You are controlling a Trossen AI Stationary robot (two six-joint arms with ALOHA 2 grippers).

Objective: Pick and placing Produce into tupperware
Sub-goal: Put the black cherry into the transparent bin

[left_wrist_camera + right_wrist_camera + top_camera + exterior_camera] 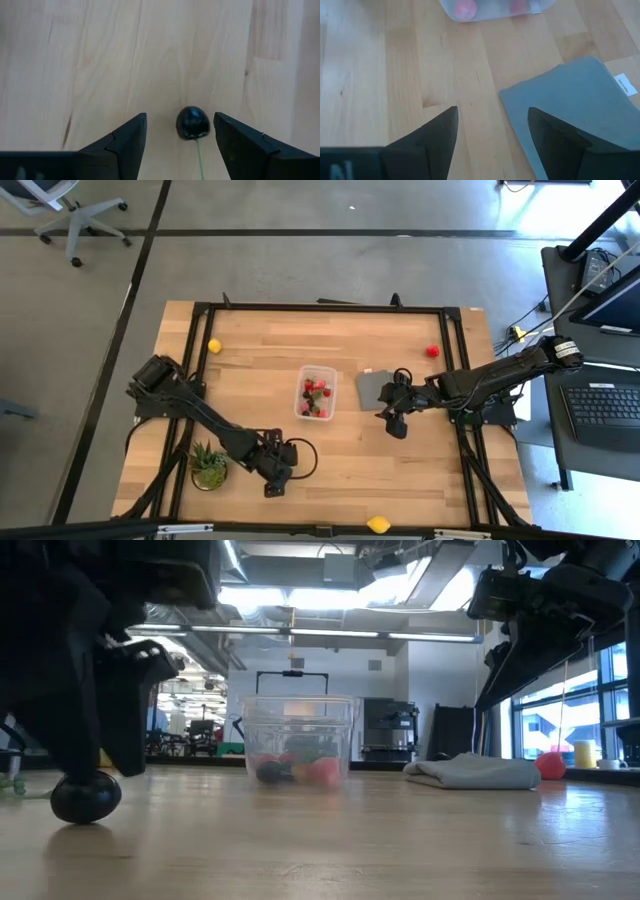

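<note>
Your left gripper (180,142) sits low over the near part of the table, just beside the green potted plant (209,467), because a dark berry (192,122) lies on the bare wood right there. The fingers (125,145) stand wide apart with the berry between them, nearer one finger than the other and touching neither, so nothing is held yet. A thin green stem runs from the berry back toward the wrist. In the low view the berry (85,797) rests on the wood under the gripper.

The tupperware (316,393) stands mid-table, well apart from that berry, with red and dark pieces already inside. You will have a fair carry once the berry is gripped.

Your right gripper (492,132) waits above the wood at the edge of the flat grey piece (570,105), fingers apart and empty, the tub just ahead of it. A red fruit (432,351) and two yellow ones (214,346) (378,525) lie loose near the table's edges
</note>
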